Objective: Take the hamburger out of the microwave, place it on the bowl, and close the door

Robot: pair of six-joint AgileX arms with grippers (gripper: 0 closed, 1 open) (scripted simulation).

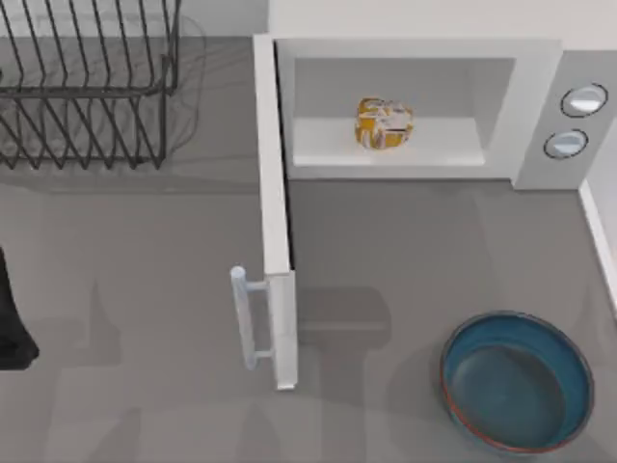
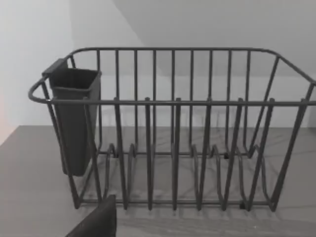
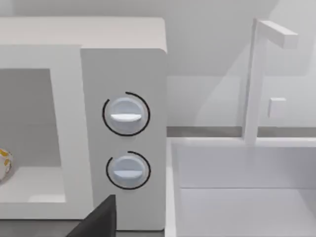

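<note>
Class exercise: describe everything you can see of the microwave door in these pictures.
The white rectangular microwave door stands wide open, swung out square to the appliance's front and hinged at the left edge of the large white boxy microwave. Seen from above it shows as a thin upright slab reaching out over the grey table. A pale vertical bar handle sits on its outer face near the free end, held by two short posts. Nothing else touches the door.

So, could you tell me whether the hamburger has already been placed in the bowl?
No, the hamburger sits inside the open microwave, while the bowl on the table holds nothing.
</note>
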